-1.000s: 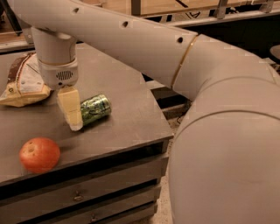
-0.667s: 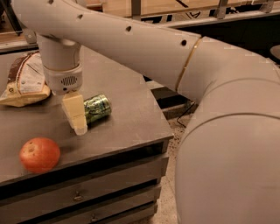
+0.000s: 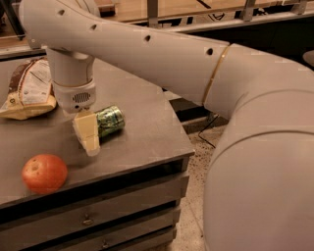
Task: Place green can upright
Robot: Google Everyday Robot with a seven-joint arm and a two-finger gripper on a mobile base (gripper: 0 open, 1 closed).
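Likely an office break area or robot lab, not a home: a grey cabinet (image 3: pixel 147 130) with handled drawers (image 3: pixel 88 220), speckled floor (image 3: pixel 194 215) at 5 o'clock, a loose cable (image 3: pixel 208 132), and metal legs (image 3: pixel 153 10) at 12 o'clock. Snacks lie on top: bag (image 3: pixel 29 90), apple (image 3: pixel 44 173), can (image 3: pixel 112 120). The gripper (image 3: pixel 92 142) hangs at 9 o'clock, beside the can.

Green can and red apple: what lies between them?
The gripper, right beside the green can; toward the red apple, bare tabletop, in the camera view.
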